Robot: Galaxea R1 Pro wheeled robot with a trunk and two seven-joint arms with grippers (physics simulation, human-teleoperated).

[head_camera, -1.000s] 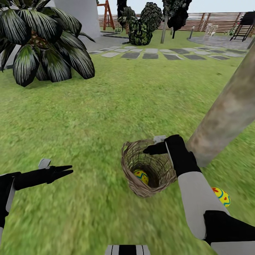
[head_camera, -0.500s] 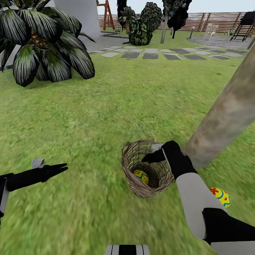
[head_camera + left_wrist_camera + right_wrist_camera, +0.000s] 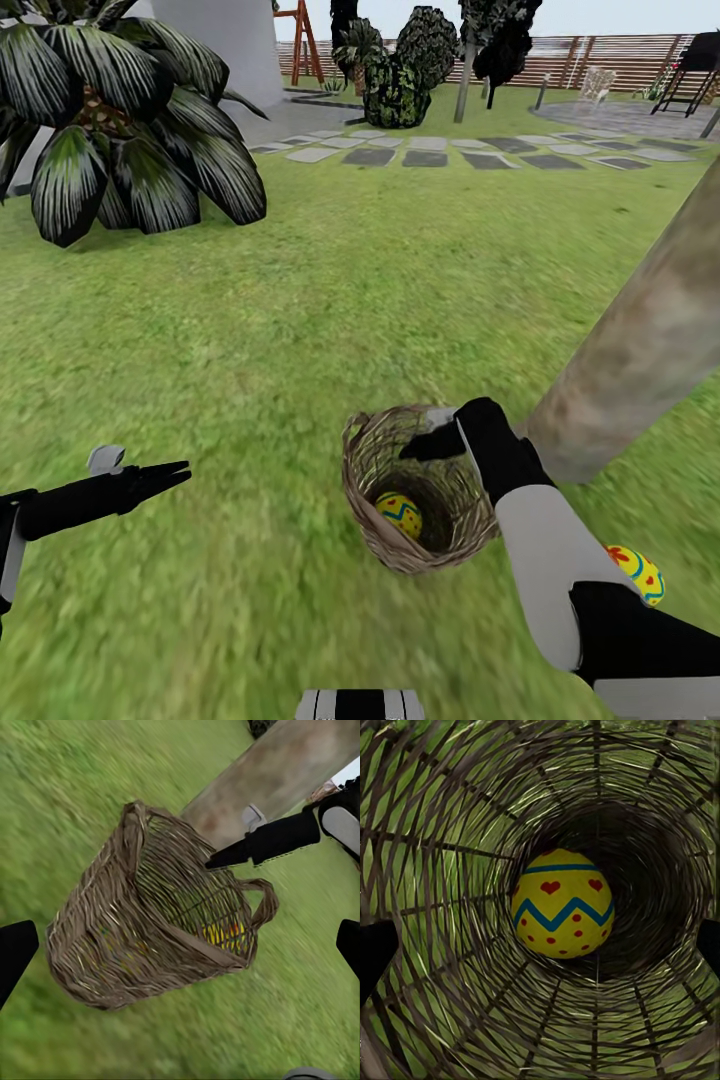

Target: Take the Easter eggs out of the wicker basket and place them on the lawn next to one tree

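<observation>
Easter egg (image 3: pixel 400 514) is lying at the bottom of the wicker basket (image 3: pixel 372 460), yellow with red hearts and dots, a blue zigzag band and a blue ring near its top; right wrist view is showing it clearly (image 3: pixel 562 903) through the woven tunnel of twigs. Basket is brown, see-through, with loop handles at the rim, sitting tilted on the lawn (image 3: pixel 300 300) just beside the base of the tree (image 3: pixel 640 340), a thick grey-brown trunk. Second Easter egg (image 3: pixel 640 573) is lying on the grass near the trunk, partly hidden behind the right forearm. Right gripper (image 3: pixel 425 447) is reaching over the basket's mouth, arm bent at the wrist and pointing down-left into the opening; fingers look released and apart, nothing grasped. Left gripper (image 3: pixel 170 472) is hovering over grass well apart from the basket, arm stretched out level, fingers open and apart, empty. No readable writing.
</observation>
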